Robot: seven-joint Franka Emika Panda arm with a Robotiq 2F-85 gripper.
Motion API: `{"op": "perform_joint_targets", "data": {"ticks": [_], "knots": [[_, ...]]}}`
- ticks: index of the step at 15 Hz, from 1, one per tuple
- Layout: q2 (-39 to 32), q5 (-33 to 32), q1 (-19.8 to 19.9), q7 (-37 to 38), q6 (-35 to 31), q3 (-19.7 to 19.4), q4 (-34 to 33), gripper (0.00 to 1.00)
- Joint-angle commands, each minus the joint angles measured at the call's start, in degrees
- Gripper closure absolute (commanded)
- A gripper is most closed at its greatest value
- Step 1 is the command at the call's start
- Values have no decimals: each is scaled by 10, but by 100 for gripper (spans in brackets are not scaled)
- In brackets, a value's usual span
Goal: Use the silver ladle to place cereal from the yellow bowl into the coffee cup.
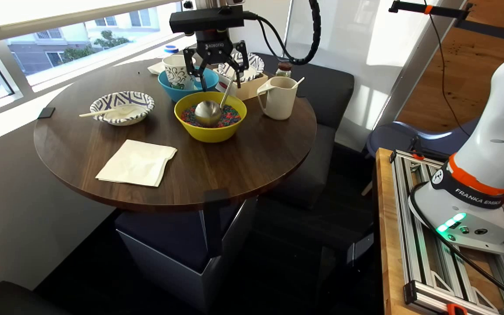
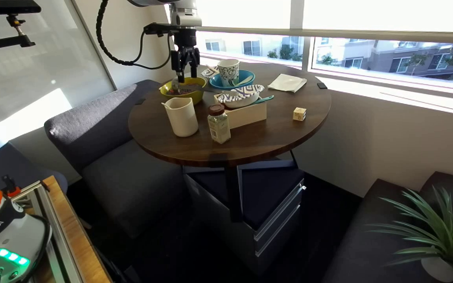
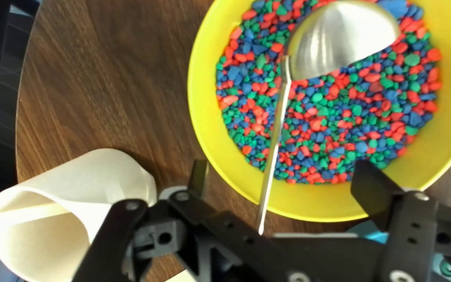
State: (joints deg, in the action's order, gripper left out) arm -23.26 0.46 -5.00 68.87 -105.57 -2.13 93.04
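Round dark-wood bench (image 1: pixel 217 164) by bright windows (image 2: pixel 250 45); single arm (image 1: pixel 503 131) on my end, so no choosing sides; pincer (image 3: pixel 284 180) stands wide, nothing gripped; silver ladle (image 1: pixel 208 113) sits in the yellow bowl (image 3: pixel 204 102), scoop (image 3: pixel 339 43) on the cereal (image 3: pixel 319 129), which reads as small red, green and blue bits; by wrist view the scoop is at about 1 o'clock from the pincer, and the thin handle (image 3: pixel 274 147) crosses the bowl's rim at 7; its long axis runs close to 12-to-6, fingers (image 3: pixel 370 188) stand at 9 and 3, so the handle cuts across their closing line almost square; it shows between them, off-centre toward the 9 o'clock finger; no contact that I can make out, and depth I can't settle.

My read: grasp step, early in the task; next I'd shift a touch toward 9 to centre, check height, then squeeze; risk is that the off-centre handle gets pushed and the ladle rolls in the bits; target is probably the patterned cup (image 1: pixel 175 72), standing in the blue bowl (image 1: pixel 169 90) at about 10 o'clock from the pincer in an exterior view.
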Motion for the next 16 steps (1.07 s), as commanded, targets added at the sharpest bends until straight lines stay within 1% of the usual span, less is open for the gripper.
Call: {"op": "perform_joint_targets", "data": {"ticks": [1,3,4,5,6,9,10,12,13,15,16], "knots": [[-30,-3,-7,11,20,-2,-37,39],[-39,-3,-9,11,24,-2,-46,53],[-43,-4,-11,11,24,-2,-49,63],[-47,-4,-11,10,24,-2,-54,69],[-52,-3,-12,10,26,-2,-57,73],[-62,5,-12,6,55,0,-71,75],[-66,7,-12,4,70,1,-77,69],[-73,11,-12,3,100,2,-90,66],[-75,11,-13,4,112,2,-96,78],[-81,6,-17,6,126,1,-105,89],[-83,3,-18,8,128,0,-109,92]]}}
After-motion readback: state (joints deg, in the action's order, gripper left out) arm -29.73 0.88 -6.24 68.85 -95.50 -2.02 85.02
